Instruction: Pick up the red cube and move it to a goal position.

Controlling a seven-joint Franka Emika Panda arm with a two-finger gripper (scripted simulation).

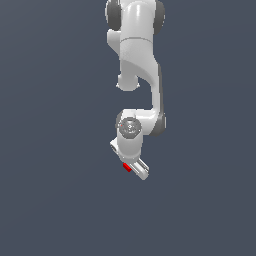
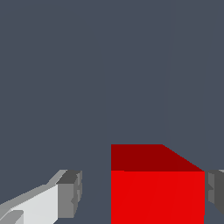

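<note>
The red cube (image 2: 157,192) is a plain bright red block standing between the two fingers of my gripper (image 2: 142,194). One grey pad (image 2: 70,194) stands well apart from the cube's side. The other pad (image 2: 215,192) sits right next to the opposite side; whether it touches is unclear. The jaws are open around the cube, not closed on it. In the exterior view the red cube (image 1: 127,167) shows as a small red spot peeking out beside the white gripper (image 1: 132,169), whose fingers reach out from the hand.
The white arm (image 1: 140,60) reaches down from the top of the exterior view. Around it lies only a plain dark grey surface (image 1: 50,150).
</note>
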